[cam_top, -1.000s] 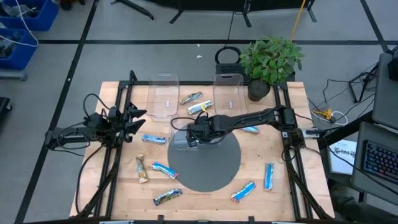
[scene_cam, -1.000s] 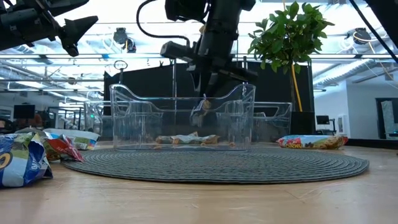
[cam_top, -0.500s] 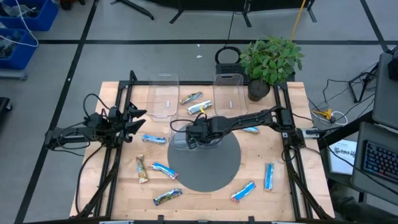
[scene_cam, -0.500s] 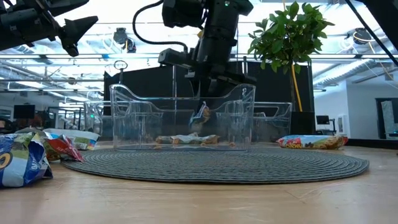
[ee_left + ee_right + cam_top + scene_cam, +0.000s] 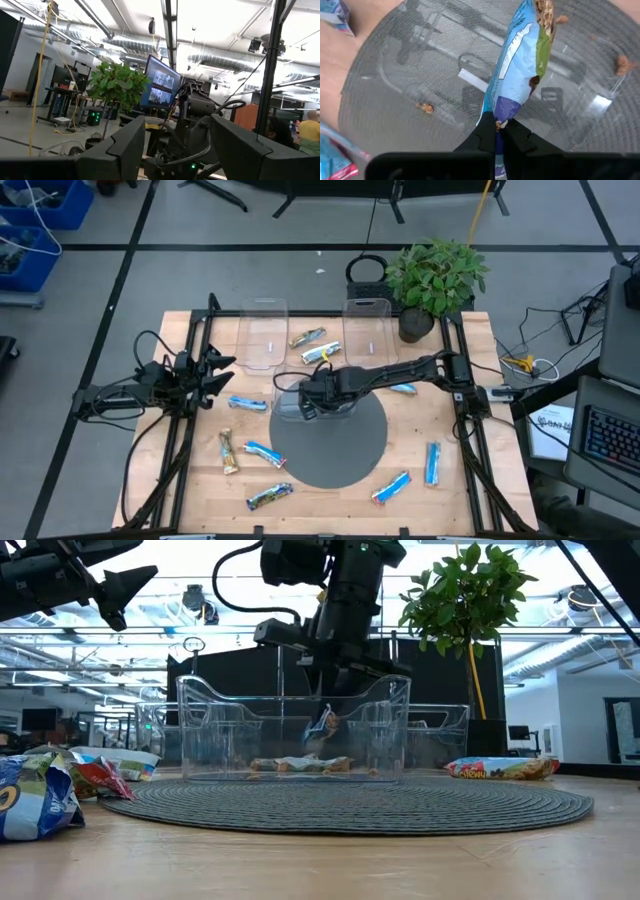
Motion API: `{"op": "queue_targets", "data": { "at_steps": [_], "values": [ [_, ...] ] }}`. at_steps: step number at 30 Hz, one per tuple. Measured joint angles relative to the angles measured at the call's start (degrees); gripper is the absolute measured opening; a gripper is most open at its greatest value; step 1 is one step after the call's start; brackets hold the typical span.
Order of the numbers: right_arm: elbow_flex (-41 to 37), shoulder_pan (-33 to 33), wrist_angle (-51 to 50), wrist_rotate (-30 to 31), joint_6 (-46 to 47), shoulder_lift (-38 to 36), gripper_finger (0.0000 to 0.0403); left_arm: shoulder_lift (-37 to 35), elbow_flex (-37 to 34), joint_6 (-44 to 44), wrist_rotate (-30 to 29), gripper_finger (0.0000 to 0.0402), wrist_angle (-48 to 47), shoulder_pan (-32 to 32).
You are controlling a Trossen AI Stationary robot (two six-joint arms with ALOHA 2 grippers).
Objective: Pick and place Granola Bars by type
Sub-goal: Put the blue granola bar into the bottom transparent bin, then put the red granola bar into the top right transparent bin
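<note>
Held bar (image 5: 520, 65) top cut off by edge; bin (image 5: 293, 735) contents unclear.

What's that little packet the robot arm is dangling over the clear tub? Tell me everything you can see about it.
It is a granola bar in a shiny foil wrapper, mostly light blue with a white stripe, a green band and a purple patch near the pinched end. The right gripper has its jaws shut on one end of the wrapper, so the bar hangs inside the clear bin on the round grey mat, above its floor. Only the jaws touch it.
</note>
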Motion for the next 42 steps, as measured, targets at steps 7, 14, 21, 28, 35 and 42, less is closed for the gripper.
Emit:
{"op": "queue_targets", "data": {
  "at_steps": [7, 14, 21, 28, 35, 42],
  "values": [
    [0.0, -0.9, 0.0, -2.4, -0.1, 0.0, 0.0049, 0.0, 0.0, 0.0, 0.0, 0.0225, 0.0, 0.0],
    [0.0, -1.0, 0.0, -2.4, -0.1, 0.0, 0.0084, 0.0, 0.0, 0.0, 0.0, 0.0225, 0.0, 0.0],
    [0.0, -1.0, 0.2, -2.6, 0.0, 0.0, 0.0089, 0.0, 0.0, 0.0, 0.0, 0.0225, 0.0, 0.0],
    [-0.1, -0.9, 1.2, -2.3, -1.0, -1.2, 0.0077, 0.0, 0.0, 0.0, 0.0, 0.0225, 0.0, 0.0],
    [-0.1, -0.9, 1.7, -0.6, -3.9, -3.9, 0.0066, 0.0, 0.0, 0.0, 0.0, 0.0225, 0.0, 0.0],
    [-0.1, -1.2, 4.6, -0.5, -9.0, -6.0, 0.0066, 0.0, 0.0, 0.0, 0.0, 0.0225, 0.0, 0.0]
  ]
}}
